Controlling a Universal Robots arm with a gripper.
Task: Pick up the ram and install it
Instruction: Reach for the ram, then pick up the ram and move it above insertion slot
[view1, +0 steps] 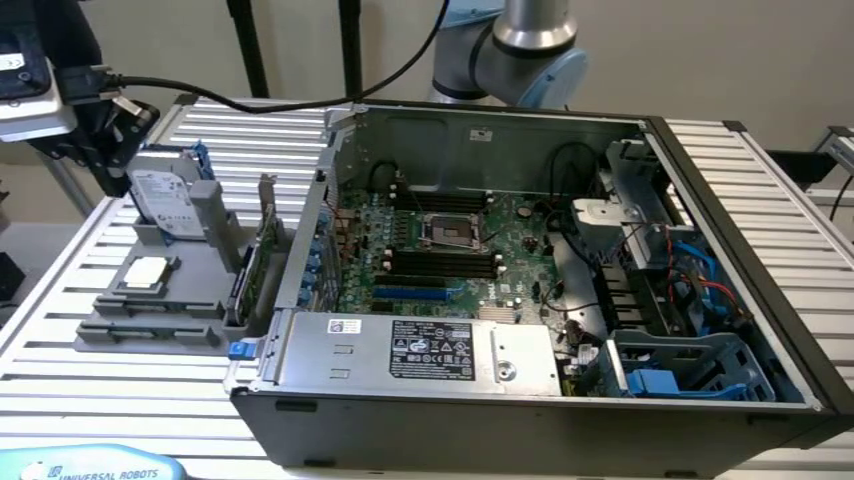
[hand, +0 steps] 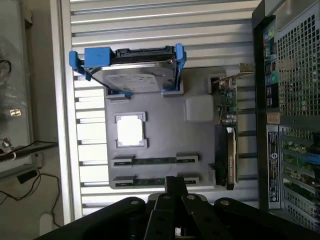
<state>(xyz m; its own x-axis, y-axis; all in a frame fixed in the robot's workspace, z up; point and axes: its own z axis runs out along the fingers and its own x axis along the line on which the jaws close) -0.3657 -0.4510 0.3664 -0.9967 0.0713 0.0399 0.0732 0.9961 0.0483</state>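
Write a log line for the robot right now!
gripper: shut, empty, above gray tray | ram: on tray, untouched | case: open

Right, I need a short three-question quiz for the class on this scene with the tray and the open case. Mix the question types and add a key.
1. True or false: the gripper holds the ram.
2. What sits in the blue bracket on the tray? A) hard drive B) fan C) battery
3. Fill in: the gripper is ___ (open or shut).
Key: 1 false, the ram lies on the tray; 2 A; 3 shut.
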